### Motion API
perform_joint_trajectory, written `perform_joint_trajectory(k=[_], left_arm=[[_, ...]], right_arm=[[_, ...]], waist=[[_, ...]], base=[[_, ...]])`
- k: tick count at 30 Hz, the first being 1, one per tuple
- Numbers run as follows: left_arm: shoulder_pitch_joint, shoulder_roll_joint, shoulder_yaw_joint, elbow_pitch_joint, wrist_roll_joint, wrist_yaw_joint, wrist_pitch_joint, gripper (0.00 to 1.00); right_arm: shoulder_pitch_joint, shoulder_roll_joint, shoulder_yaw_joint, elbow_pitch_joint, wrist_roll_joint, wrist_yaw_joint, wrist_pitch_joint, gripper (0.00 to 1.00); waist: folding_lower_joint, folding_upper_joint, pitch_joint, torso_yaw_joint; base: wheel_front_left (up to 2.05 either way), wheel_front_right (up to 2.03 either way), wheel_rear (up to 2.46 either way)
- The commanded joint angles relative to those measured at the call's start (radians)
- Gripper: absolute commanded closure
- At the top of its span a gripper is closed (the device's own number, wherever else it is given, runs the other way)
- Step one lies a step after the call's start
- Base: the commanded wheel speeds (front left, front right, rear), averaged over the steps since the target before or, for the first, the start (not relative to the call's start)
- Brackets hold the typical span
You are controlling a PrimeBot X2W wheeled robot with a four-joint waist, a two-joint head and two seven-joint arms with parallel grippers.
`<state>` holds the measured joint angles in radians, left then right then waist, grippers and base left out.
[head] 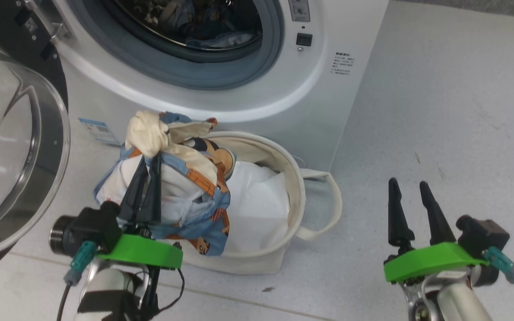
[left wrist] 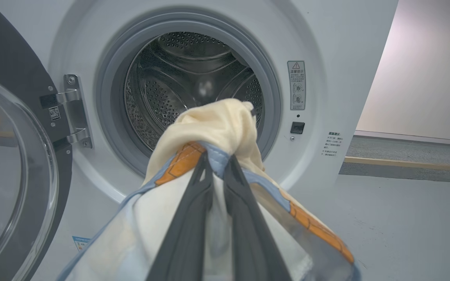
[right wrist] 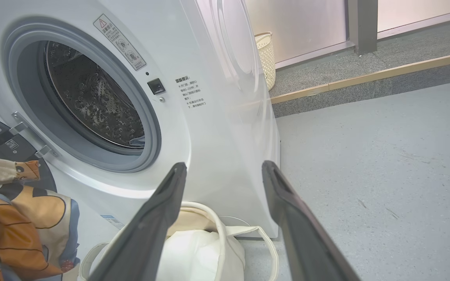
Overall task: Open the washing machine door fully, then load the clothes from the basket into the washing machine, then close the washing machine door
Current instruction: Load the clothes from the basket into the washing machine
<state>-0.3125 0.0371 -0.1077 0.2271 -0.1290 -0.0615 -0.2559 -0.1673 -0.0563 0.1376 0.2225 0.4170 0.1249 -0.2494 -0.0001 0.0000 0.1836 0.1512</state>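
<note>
Two fingers of the left gripper [head: 150,160] clamp the clothes [head: 185,174], the bundle lifted over the left side of the basket [head: 299,187]. The right gripper [head: 408,183] stands wide and empty alongside. Straight ahead and higher, the drum of the washing machine [head: 328,89] gapes, the washing machine door [head: 16,156] swung left.

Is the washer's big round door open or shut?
Open. The round black-rimmed glass door stands swung out beside the white boxy washing machine, leaving its grey drum gasket uncovered.
</note>
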Motion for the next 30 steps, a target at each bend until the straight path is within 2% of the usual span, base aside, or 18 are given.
perform_joint_trajectory(k=[1,19,24,30], left_arm=[[-0.002,0.013,0.025,-0.037,-0.009,0.006,-0.006,1.00],[0.006,0.013,0.001,-0.037,-0.014,0.025,-0.006,1.00],[-0.071,0.013,0.020,-0.028,0.005,0.009,-0.006,1.00],[-0.230,0.013,0.078,0.014,0.011,-0.021,-0.006,1.00]], right_arm=[[0.016,0.006,0.027,-0.021,0.008,0.006,-0.012,0.00],[0.031,0.006,0.039,-0.017,0.011,0.006,-0.012,0.00],[0.017,0.006,0.042,-0.026,-0.010,0.006,-0.012,0.00],[-0.023,0.006,0.039,-0.049,-0.036,0.006,-0.012,0.00]], waist=[[0.0001,0.0000,-0.018,0.000],[0.0001,0.0000,-0.045,-0.021],[0.0001,0.0000,0.016,-0.027],[0.0001,0.0000,0.154,-0.050]], base=[[0.00,0.00,0.00],[0.00,0.00,0.00],[0.00,0.00,0.00],[0.00,0.00,0.00]])
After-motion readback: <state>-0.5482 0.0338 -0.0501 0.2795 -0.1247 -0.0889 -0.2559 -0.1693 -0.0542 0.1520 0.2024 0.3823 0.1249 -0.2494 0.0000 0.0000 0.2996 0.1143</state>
